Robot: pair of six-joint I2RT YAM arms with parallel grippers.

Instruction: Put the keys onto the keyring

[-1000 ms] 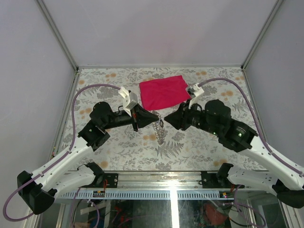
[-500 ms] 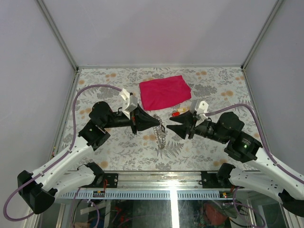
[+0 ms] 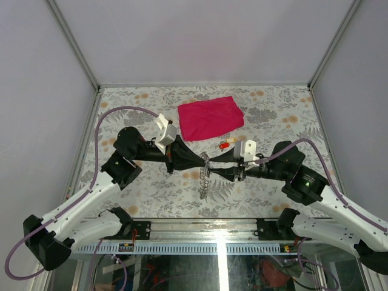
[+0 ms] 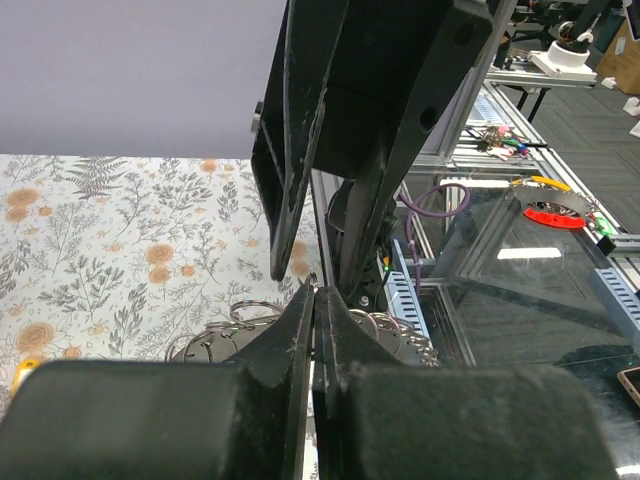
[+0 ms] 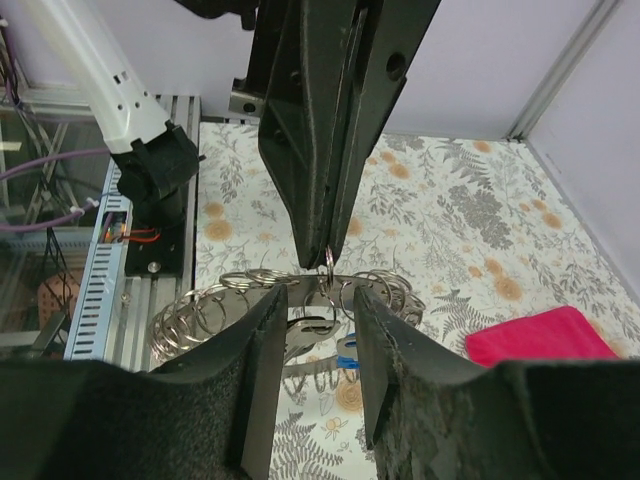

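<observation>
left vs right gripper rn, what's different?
Left gripper is shut; right gripper is open with a clear gap. Left gripper holds the keyring, its rings dangling below; right gripper holds nothing. Both point at each other, tips nearly meeting.

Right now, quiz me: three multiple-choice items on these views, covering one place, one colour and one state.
1. The red cloth lies:
A) at the table's near edge
B) on the far side, beyond the arms
C) under the left arm

2. The arm cables are:
A) green
B) orange
C) purple

3. The right end effector is:
A) open
B) shut on the cloth
C) out of view

Answers:
1. B: the top view shows the cloth past where the arms meet.
2. C: purple loops run off both wrists.
3. A: its wrist view shows the fingers apart, with the keyring bunch showing between them.
</observation>
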